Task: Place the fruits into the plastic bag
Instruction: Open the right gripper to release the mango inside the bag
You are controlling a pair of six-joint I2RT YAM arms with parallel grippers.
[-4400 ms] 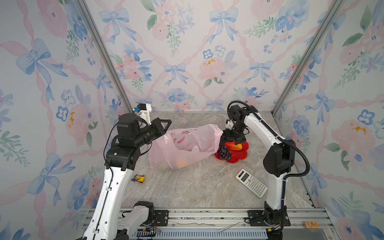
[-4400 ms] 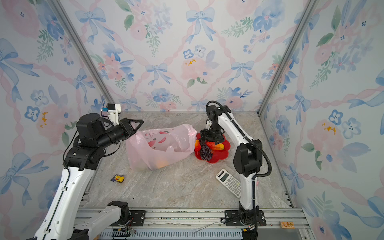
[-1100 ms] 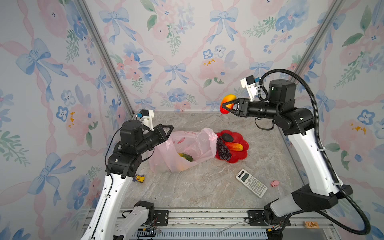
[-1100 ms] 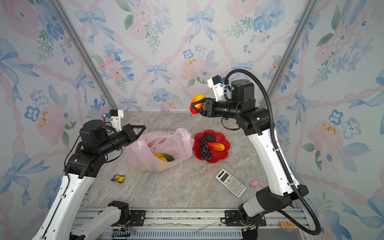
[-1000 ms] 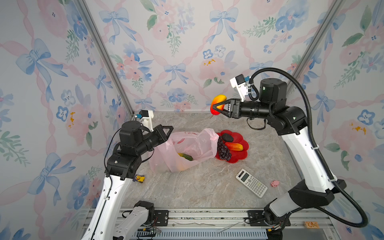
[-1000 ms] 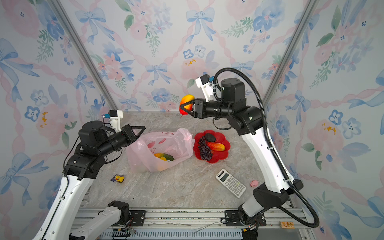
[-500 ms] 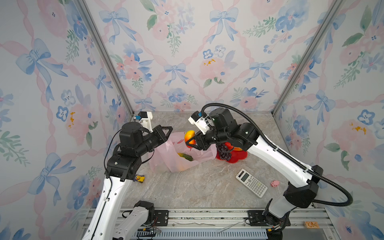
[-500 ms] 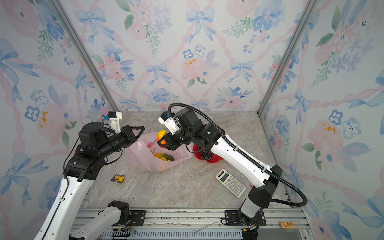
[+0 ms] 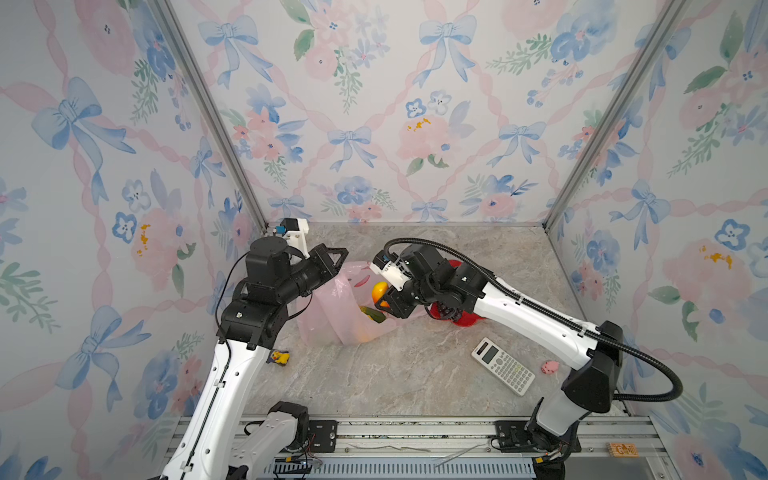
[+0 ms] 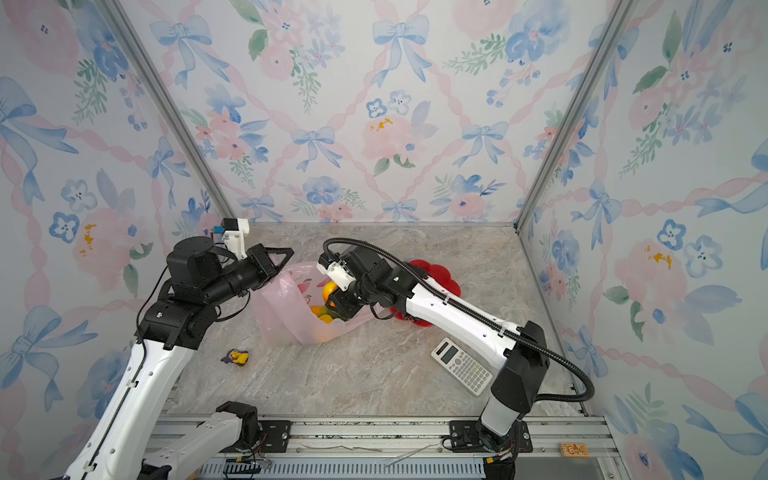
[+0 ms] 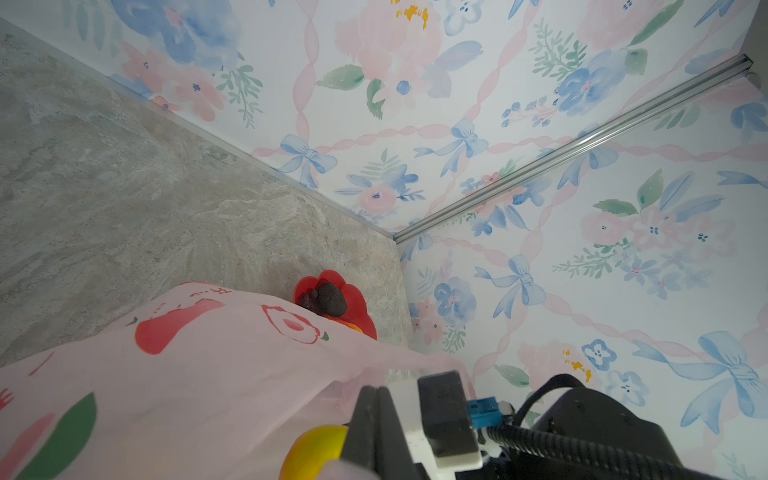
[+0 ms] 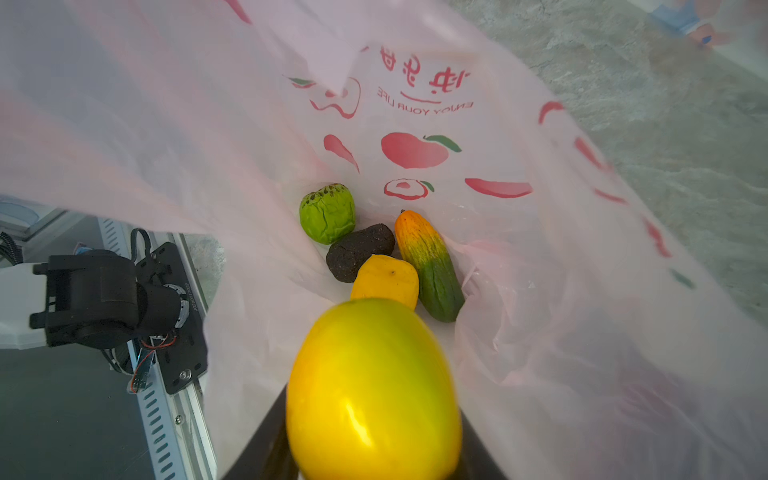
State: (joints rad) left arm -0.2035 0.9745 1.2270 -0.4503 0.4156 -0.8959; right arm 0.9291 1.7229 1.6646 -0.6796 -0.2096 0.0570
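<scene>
The mango (image 12: 374, 386) is pinched between the fingers of my right gripper (image 9: 387, 300), just inside the mouth of the plastic bag (image 9: 328, 309). It hangs above the fruits lying at the bottom: a bumpy green ball (image 12: 327, 213), a dark avocado (image 12: 358, 251), a lemon (image 12: 386, 276) and a long orange-green fruit (image 12: 430, 266). My left gripper (image 9: 337, 257) is pressed together on the bag's raised rim, propping the mouth open. Beyond the bag, the red plate (image 11: 309, 280) carries a dark fruit (image 11: 330, 297) not yet moved.

My worries from here:
- If I let go this high, the glossy mango may bounce off the pile and roll back out of the sloping mouth.
- When I pull out, a finger could catch the thin film. That could drag the rim out of the left pinch, so the bag collapses and spills.
</scene>
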